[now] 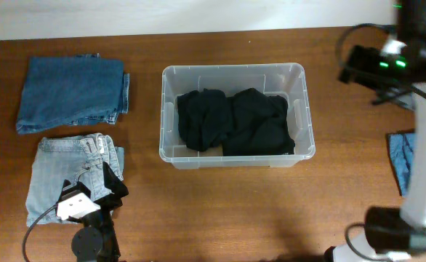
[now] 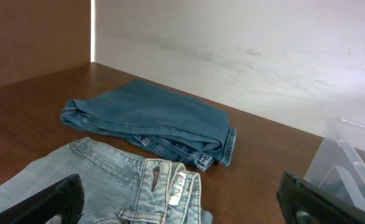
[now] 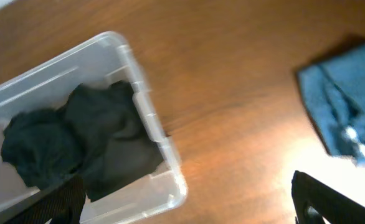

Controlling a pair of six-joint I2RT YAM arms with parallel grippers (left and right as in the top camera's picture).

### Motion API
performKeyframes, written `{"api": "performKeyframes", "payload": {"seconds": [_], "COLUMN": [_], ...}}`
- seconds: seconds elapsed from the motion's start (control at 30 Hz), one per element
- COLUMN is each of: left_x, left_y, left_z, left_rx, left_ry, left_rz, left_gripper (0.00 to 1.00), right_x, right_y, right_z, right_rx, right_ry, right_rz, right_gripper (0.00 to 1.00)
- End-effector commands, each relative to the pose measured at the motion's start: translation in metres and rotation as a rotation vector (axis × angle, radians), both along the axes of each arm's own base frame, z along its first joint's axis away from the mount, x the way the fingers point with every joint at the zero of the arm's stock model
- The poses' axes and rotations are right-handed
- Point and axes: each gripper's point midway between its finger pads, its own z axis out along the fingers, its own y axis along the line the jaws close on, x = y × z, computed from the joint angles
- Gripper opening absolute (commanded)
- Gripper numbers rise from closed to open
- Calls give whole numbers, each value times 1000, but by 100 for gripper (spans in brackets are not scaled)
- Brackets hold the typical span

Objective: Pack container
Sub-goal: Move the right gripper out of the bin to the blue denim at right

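The container (image 1: 236,69), a clear plastic bin, stands mid-table with two black garments (image 1: 235,122) lying in it. My right gripper (image 1: 351,65) hangs open above the table just past the bin's right end. In the right wrist view its jaws (image 3: 189,208) stand wide apart with nothing between them, over the bin's near corner (image 3: 161,146) and bare wood. My left gripper (image 1: 113,182) is open at the front left, by the right edge of folded light blue jeans (image 1: 67,178). Its wide gap (image 2: 185,211) frames the jeans' waistband (image 2: 164,186) and holds nothing.
Folded dark blue jeans (image 1: 71,93) lie at the back left, behind the light pair, and also show in the left wrist view (image 2: 151,121). A blue garment (image 1: 400,160) lies at the right edge by the right arm's white link (image 1: 425,167). The bin's wall (image 2: 350,162) shows at right.
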Motion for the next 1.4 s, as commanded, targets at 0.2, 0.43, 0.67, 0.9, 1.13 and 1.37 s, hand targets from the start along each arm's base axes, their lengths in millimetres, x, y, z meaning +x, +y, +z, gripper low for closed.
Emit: {"api": "performKeyframes", "payload": {"seconds": [0.2,0.43,0.67,0.9,1.13,1.37], "left_x": [-1,-1,-1,-1,-1,-1], "left_y": [3,3,3,3,3,3], "left_z": [0,0,0,0,0,0], "left_rx": [-1,-1,-1,-1,-1,-1], "left_ry": [0,0,0,0,0,0], "left_rz": [16,16,16,16,16,16], "left_gripper": [99,100,99,99,99,99], "right_x": [-101,-143,-185,-197,-193,-188], "right_y": [-115,-167,-190,-198,-212,-221], "right_z": [-44,-96,-148,-194,-219,-253], "right_rx": [85,224,341,379,328,335], "right_ry": [158,208,247,246,203,204], "right_rz": [-482,-768,-970,-1026,-1030,-1029], "right_gripper": [99,99,99,99,99,98]}}
